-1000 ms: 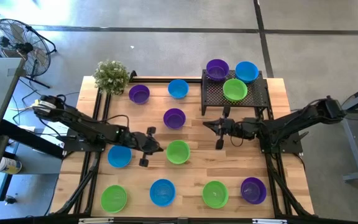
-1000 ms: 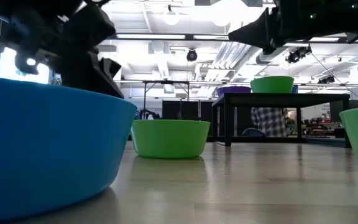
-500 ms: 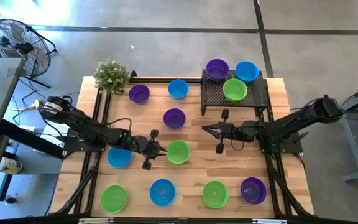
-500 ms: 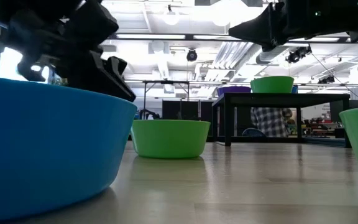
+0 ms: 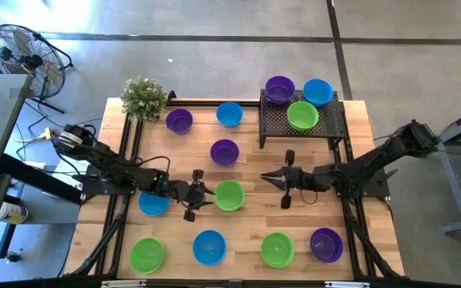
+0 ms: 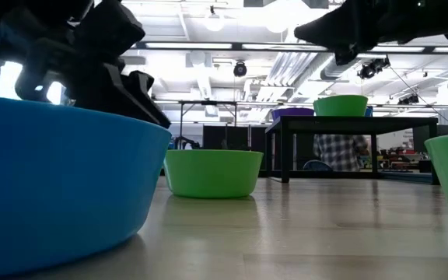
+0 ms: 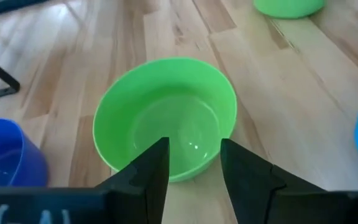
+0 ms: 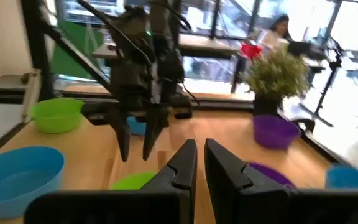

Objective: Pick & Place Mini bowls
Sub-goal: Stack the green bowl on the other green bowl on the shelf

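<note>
Green mini bowl [image 7: 166,118] unmarked, between spread fingers of left claw [image 7: 194,163]; right claw [image 8: 199,163] barely parted.

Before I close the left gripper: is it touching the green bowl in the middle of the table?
Cannot tell. In the left wrist view the left gripper has open fingers straddling the near rim of the green bowl, but no gap or contact shows plainly.

Purple, blue, bright green mini bowls [image 5: 230,195]; black mesh tray [image 5: 326,122]
</note>
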You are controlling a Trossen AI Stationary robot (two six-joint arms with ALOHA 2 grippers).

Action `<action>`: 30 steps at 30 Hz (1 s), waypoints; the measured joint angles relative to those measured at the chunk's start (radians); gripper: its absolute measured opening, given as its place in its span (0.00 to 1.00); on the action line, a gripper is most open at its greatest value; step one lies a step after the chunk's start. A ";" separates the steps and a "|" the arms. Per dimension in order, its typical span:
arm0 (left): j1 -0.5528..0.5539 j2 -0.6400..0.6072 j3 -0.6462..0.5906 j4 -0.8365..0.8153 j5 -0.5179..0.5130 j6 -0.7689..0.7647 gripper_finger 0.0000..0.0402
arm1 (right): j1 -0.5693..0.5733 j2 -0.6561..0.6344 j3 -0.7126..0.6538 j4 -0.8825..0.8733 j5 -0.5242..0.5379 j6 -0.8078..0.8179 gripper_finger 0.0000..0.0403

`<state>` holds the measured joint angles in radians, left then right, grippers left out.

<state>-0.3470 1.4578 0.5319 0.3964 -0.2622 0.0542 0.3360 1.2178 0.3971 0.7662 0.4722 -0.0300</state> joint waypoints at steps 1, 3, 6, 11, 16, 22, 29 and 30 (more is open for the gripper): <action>0.000 0.000 0.000 -0.004 -0.003 -0.006 0.35 | 0.004 0.013 0.009 -0.018 0.021 0.028 0.06; -0.001 0.000 0.000 -0.006 -0.003 -0.007 0.35 | 0.008 0.046 0.042 -0.085 0.046 0.112 0.07; 0.000 -0.002 -0.005 0.001 -0.012 -0.007 0.32 | 0.006 0.114 0.132 -0.243 0.062 0.269 0.12; 0.001 -0.019 -0.064 0.066 -0.042 -0.026 0.18 | -0.004 0.259 0.341 -0.582 0.093 0.528 0.23; 0.002 -0.078 -0.169 0.196 -0.043 -0.040 0.02 | -0.056 0.396 0.544 -0.847 -0.013 0.674 0.32; 0.029 -0.241 -0.277 0.250 -0.061 -0.080 0.05 | -0.130 0.534 0.704 -1.028 -0.122 0.711 0.35; 0.026 -0.317 -0.355 0.267 -0.100 -0.094 0.00 | -0.176 0.602 0.752 -1.060 -0.205 0.734 0.31; 0.026 -0.318 -0.360 0.265 -0.108 -0.096 0.01 | -0.180 0.607 0.752 -1.065 -0.203 0.737 0.30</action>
<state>-0.3210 1.1394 0.1718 0.6617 -0.3707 -0.0418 0.1559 1.8244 1.1488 -0.2984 0.2689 0.7071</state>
